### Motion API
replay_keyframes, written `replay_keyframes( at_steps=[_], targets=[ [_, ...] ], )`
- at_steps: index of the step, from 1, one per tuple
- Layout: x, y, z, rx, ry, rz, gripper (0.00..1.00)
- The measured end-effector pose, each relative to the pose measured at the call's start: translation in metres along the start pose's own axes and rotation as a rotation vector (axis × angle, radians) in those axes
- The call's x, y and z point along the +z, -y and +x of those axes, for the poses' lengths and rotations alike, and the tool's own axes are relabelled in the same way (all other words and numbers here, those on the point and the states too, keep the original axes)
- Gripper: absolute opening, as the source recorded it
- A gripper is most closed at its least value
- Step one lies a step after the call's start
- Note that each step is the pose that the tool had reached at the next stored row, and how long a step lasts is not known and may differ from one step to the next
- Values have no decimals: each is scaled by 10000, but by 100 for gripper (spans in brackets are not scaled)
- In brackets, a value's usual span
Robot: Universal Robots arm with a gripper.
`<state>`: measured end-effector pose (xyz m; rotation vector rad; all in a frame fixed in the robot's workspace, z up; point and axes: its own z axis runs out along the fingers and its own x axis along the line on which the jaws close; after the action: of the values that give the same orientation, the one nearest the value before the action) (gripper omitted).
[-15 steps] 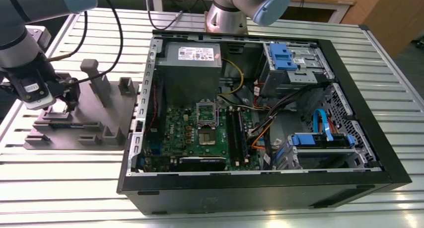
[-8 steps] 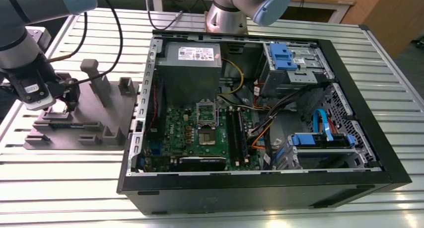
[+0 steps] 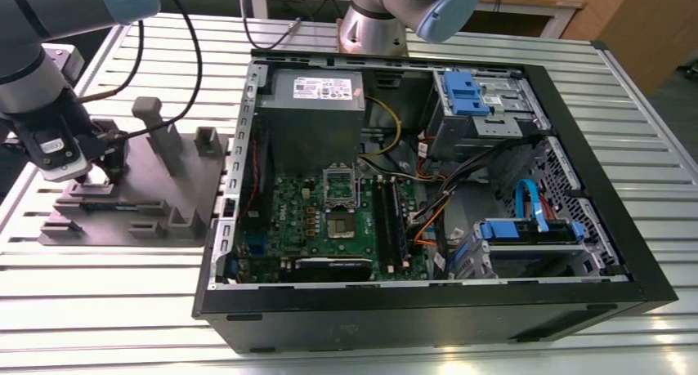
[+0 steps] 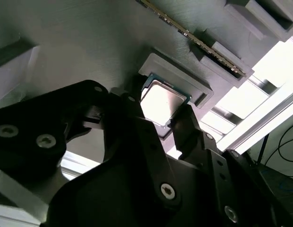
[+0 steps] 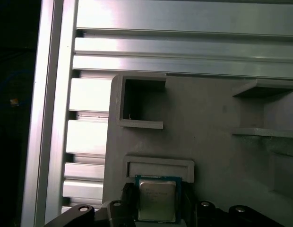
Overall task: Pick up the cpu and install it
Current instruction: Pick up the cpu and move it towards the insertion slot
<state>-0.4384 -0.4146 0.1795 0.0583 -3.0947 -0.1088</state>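
Cpu (image 5: 157, 201) apparently inside gripper (image 4: 161, 113), against ledge (image 5: 158, 166)

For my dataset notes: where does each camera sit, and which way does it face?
Exterior view: off the arm, looking down at the open computer case and grey plate; gripper at the exterior view's left.
Second wrist view: at the wrist, facing the cpu; gripper body in front.
First wrist view: at the wrist, facing plate and table; gripper's edge.
Both wrist views share the cpu.
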Motion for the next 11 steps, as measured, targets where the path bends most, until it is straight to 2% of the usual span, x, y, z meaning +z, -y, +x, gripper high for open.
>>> replay_keyframes(
  at_steps=[1, 2, 11],
  targets=[
    [0, 0, 0, 0, 1, 0, 57],
    [0, 0, 0, 0, 1, -1, 50],
    [0, 0, 0, -1, 1, -14, 50]
  ],
)
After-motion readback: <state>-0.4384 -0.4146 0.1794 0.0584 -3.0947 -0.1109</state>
